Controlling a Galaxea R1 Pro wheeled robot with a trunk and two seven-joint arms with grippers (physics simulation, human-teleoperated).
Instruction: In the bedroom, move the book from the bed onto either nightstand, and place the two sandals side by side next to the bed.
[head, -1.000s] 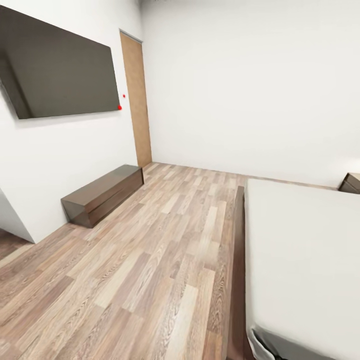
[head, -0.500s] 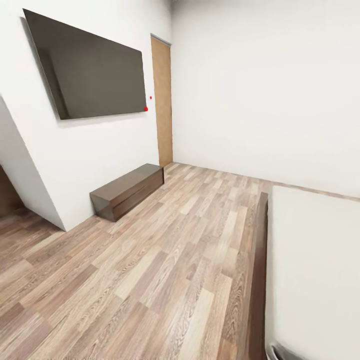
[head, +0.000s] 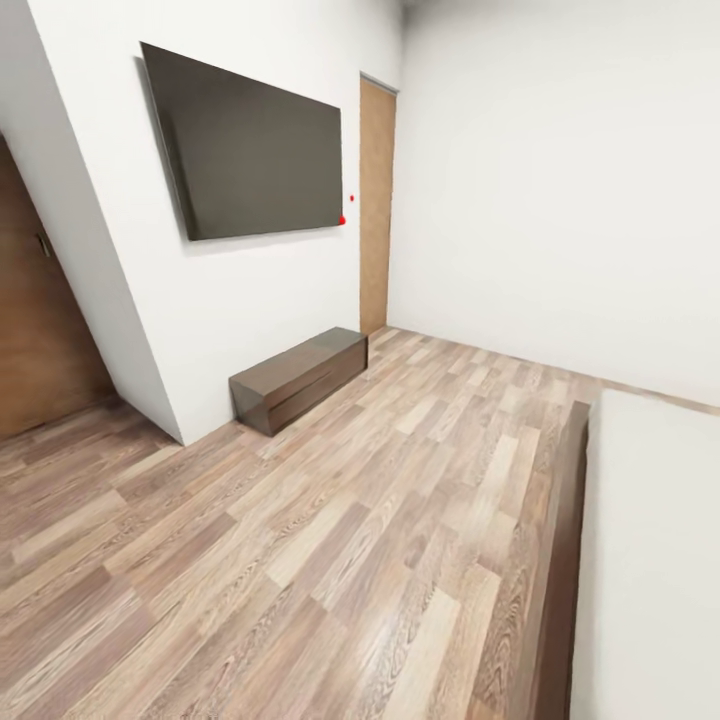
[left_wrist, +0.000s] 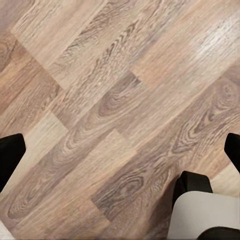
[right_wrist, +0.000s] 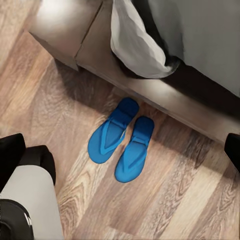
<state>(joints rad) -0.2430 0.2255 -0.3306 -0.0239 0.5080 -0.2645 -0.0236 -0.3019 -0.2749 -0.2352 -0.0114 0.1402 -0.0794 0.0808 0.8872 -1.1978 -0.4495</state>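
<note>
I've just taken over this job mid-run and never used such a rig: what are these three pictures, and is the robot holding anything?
The big picture comes from the camera on the robot's head. It looks across a bedroom: wooden floor, a dark screen on the wall, a low dark cabinet under it, a door beyond, and the edge of the bed at the right.

The other two come from cameras on the wrists, looking down past each tool. The left tool is open over bare floor. The right tool is open too, above two blue sandals lying side by side on the floor beside the bed's dark frame.

Nothing is held.
</note>
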